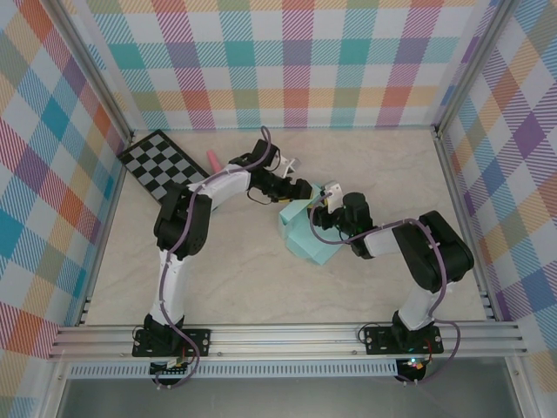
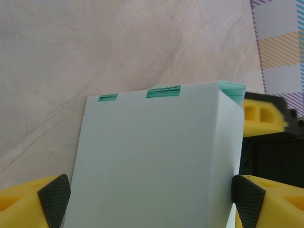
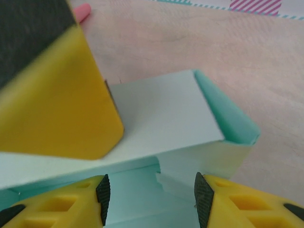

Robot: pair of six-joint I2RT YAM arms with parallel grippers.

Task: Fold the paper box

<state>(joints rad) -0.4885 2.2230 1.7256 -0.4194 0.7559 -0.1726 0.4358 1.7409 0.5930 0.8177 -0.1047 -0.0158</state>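
Between two pincers sits one paper box (image 1: 305,239): left pincer (image 2: 149,190) straddling it, grip unclear; right pincer (image 3: 149,190) parted.

The paper box (image 1: 306,237) was pale mint-cyan thin card, partly folded into a flat rectangular shape. It lay near the middle of the table (image 1: 244,283), a little right of centre and skewed to its edges. Its broad top panel was plain and smooth. Two darker green tabs showed along one edge, and one end stood open, teal inside.
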